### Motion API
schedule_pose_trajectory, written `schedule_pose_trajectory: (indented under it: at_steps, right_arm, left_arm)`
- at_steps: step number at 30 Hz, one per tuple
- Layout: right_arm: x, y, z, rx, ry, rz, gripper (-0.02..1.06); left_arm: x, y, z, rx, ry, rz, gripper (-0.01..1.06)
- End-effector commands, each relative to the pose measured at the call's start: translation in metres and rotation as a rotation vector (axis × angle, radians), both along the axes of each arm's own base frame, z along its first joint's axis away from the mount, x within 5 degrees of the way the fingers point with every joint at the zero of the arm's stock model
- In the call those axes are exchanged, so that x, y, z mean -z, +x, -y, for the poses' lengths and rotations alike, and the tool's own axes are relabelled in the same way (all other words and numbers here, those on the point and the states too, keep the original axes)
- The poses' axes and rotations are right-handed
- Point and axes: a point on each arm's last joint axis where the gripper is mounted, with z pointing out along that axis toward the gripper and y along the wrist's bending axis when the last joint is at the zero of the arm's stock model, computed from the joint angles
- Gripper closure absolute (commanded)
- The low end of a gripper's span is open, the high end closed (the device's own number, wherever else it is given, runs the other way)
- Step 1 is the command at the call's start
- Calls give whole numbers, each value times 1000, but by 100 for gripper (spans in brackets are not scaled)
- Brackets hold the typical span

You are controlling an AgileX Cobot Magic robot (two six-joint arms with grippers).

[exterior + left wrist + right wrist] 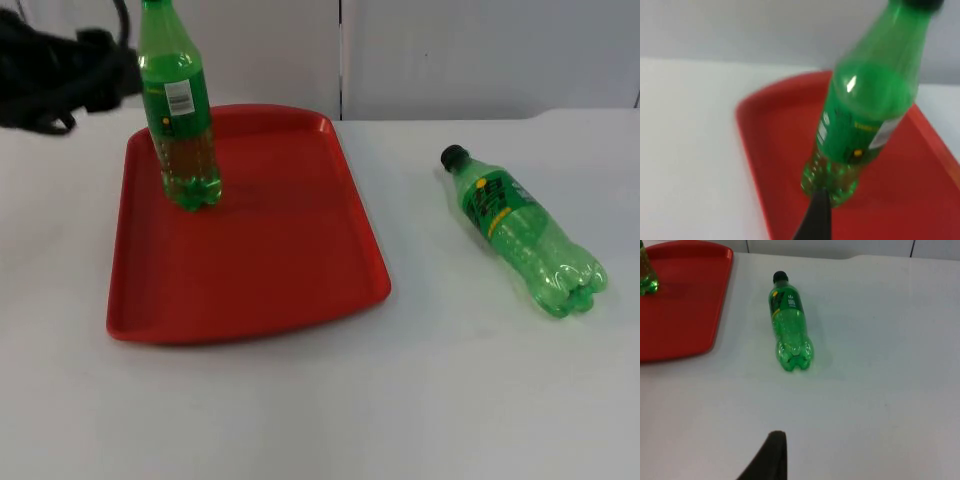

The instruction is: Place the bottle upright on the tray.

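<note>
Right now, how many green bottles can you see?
2. One bottle stands upright on the red tray, near its far left corner. The other bottle lies on its side on the white table, to the right of the tray.

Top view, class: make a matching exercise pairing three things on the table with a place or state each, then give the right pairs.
Things:
1. standing bottle
2. lying bottle
3. red tray

States:
A. on its side on the white table, cap toward the wall
B. holds one bottle near its far left corner
C. upright on the tray

Pairs: 1-C, 2-A, 3-B
</note>
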Motion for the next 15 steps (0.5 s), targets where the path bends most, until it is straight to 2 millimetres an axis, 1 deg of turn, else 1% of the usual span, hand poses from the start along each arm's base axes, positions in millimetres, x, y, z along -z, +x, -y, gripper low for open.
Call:
schedule_pose_trajectory:
  at_steps: [1,2,3,5,6,11,15]
  right_arm:
    - [-1,0,0,1,3,11,0]
    - [-1,0,0,1,3,11,0]
    - [-1,0,0,1,3,11,0]
    - [-1,0,0,1,3,11,0]
    - [-1,0,0,1,3,11,0]
    - [-1,0,0,1,3,11,0]
    - [-1,0,0,1,3,11,0]
  left_arm:
    - [-21,-14,-4,-27,13,7,32]
    - [-27,-17,-5,-32,16,15,32]
    - [-42,-26,-8,-45,20,40,32]
    - [-63,-40,-11,-62,23,83,32]
    - [-63,-40,-11,-62,23,83,32]
    - [-104,-74,-18,-85,33,194,32]
    - [-117,-89,-22,-99,38,229,32]
